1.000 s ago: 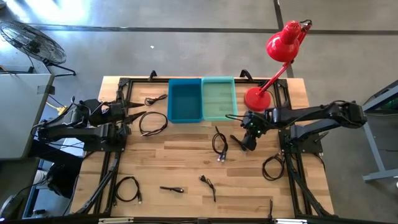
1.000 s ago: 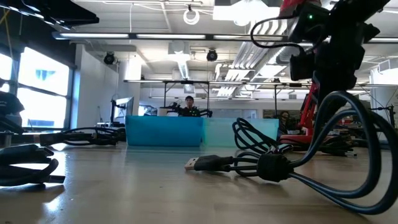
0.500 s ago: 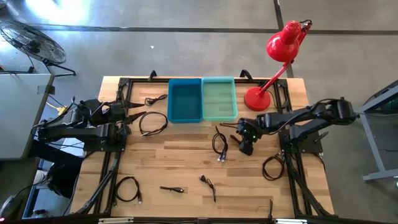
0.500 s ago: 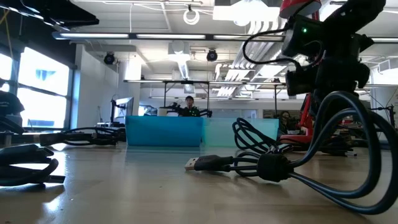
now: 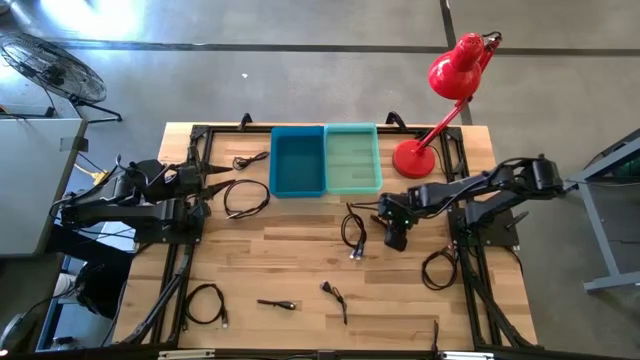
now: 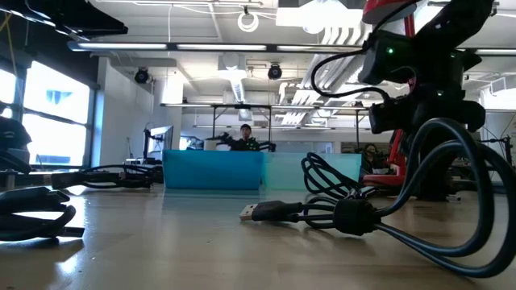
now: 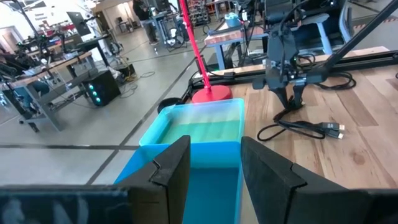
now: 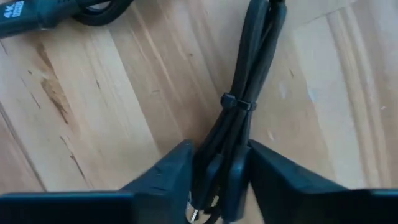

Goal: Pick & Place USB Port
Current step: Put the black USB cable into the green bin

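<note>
Pinching a tied black cable bundle point(image 8: 239, 112) on grainy wood, the right hand point(image 8: 219, 171).

Black USB cable point(image 5: 353, 232), bundled in a loose coil and cinched by a thin tie point(image 8: 237, 102) round its middle. It lies flat on the wooden tabletop point(image 5: 300, 260), right of centre, just in front of the two bins. One end carries a metal USB plug point(image 6: 256, 212), resting on the wood and pointing away from the coil. The strands run side by side through the tie, then fan into loops.

Blue bin point(image 5: 298, 161) and pale green bin point(image 5: 352, 158) stand side by side, touching, at the tabletop's far edge. Both are open-topped and rectangular; nothing shows inside either.
</note>
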You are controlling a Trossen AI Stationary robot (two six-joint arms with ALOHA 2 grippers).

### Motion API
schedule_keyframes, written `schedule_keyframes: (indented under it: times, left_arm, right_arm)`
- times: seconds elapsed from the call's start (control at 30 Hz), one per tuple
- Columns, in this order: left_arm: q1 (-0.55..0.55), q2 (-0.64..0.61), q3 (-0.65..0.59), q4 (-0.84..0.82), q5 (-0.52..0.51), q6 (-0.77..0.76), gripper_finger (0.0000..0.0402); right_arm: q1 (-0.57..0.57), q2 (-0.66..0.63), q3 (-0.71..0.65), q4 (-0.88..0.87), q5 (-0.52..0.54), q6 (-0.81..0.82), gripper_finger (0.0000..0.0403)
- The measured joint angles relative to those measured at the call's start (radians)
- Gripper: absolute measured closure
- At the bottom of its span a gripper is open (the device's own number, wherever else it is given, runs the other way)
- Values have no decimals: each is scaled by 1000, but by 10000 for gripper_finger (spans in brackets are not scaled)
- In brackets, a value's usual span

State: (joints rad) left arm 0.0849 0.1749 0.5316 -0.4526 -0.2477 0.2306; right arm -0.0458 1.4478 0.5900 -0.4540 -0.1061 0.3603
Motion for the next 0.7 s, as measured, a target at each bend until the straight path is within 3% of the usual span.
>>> schedule_keyframes:
  times: [0.13,0.43,0.7]
  left_arm:
    - [0,0,0,0,-8,0,261]
    - [0,0,0,0,-10,-15,261]
    - [0,0,0,25,14,-132,261]
  right_arm:
    - [-1,-5,0,-1,9,-26,371]
    - [1,-4,28,-26,19,-28,370]
    - [0,-89,197,-201,69,-113,370]
